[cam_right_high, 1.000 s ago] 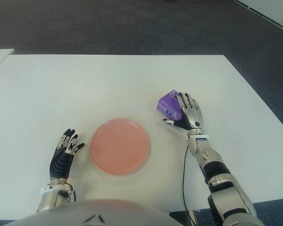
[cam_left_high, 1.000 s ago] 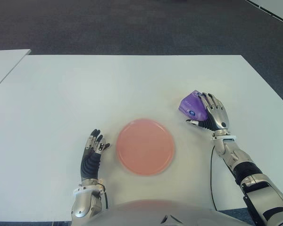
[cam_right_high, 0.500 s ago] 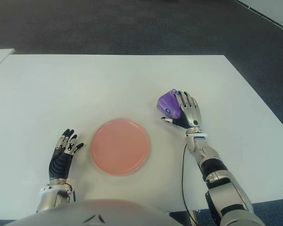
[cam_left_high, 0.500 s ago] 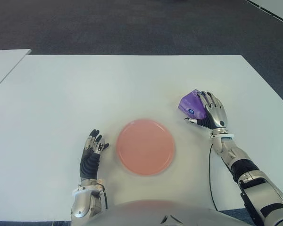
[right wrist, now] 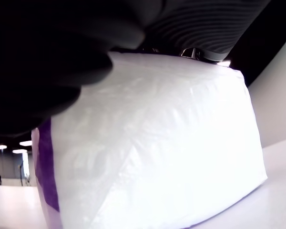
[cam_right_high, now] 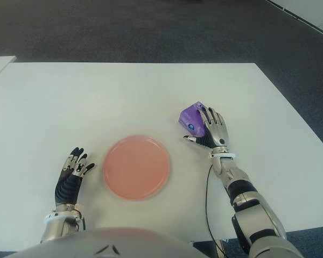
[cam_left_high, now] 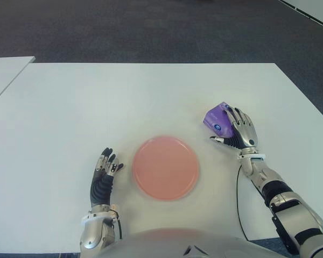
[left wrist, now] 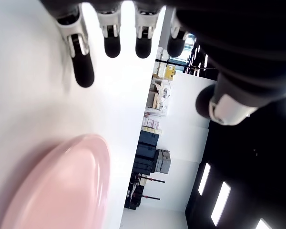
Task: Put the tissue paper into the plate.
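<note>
A purple and white tissue paper pack lies on the white table, to the right of the round pink plate. My right hand covers the pack from its right side. Its fingers drape over the top and the thumb presses at the near side. In the right wrist view the pack fills the picture under the palm. My left hand shows just left of the plate, fingers spread and holding nothing. The plate has nothing in it.
A second white table stands at the far left across a narrow gap. Dark carpet lies beyond the table's far edge. A thin black cable runs along my right forearm. The table's right edge is well to the right of the right hand.
My right hand has crept slightly left and away from me, and the tissue pack has shifted a little with it. The left hand and plate stay put.
</note>
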Tool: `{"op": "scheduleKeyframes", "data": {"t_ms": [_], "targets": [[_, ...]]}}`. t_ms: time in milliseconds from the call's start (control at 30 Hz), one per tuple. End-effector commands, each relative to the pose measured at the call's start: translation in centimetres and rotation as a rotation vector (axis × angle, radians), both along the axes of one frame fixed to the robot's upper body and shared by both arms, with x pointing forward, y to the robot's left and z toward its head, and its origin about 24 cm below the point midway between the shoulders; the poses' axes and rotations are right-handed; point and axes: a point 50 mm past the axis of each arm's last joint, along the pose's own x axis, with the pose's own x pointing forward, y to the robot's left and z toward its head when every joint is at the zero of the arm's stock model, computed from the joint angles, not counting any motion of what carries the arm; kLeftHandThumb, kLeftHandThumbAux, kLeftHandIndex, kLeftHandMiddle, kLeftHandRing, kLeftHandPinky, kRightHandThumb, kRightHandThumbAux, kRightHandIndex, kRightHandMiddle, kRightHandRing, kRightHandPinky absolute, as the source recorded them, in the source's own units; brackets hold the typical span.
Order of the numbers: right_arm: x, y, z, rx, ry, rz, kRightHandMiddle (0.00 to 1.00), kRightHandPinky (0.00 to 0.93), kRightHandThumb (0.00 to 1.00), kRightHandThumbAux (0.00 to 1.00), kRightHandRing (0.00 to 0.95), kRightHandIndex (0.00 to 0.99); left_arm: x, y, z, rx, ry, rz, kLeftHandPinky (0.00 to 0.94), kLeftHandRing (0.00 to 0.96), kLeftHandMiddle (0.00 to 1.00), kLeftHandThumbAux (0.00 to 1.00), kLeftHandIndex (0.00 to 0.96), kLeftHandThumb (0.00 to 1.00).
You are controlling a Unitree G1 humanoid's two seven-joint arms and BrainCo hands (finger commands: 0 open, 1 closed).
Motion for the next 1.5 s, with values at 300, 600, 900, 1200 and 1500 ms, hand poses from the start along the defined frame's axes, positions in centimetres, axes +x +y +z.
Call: {"op": "scheduleKeyframes", "data": {"t_ms": [300,600,900,1200,1500], "targets": [[-0.5,-0.1,-2.4,-0.026,0.278,0.027,0.0,0.0,0.247,0.382,0.0,0.0,-0.1,-0.2,-0.4,-0.033,0.012,0.004,0.0,0.0,0.0,0.526,0.0,0.039],[-0.2,-0.2,-2.5,-0.039,0.353,0.035,0.0,0.0,0.246,0.371,0.0,0.0,0.0,-0.3,-0.2,-0.041,0.004,-0.015,0.004,0.0,0.0,0.528,0.0,0.041],[0.1,-0.2,-2.4,-0.025,0.396,0.035,0.0,0.0,0.236,0.367,0.0,0.0,0.3,0.0,0.0,-0.075,-0.038,-0.02,0.0,0.0,0.0,0.51,0.0,0.046],[0.3,-0.3,-2.2,-0.03,0.425,0.047,0.0,0.0,0.225,0.382,0.0,0.0,0.4,-0.1,0.2,-0.106,-0.029,-0.016,0.007,0.0,0.0,0.498,0.0,0.046],[0.7,-0.6,-2.2,-0.065,0.449,0.023,0.0,0.0,0.22,0.367,0.0,0.0,0.8,-0.1,0.5,-0.125,-0.032,-0.013,0.011,0.0,0.0,0.505,0.0,0.065]]}}
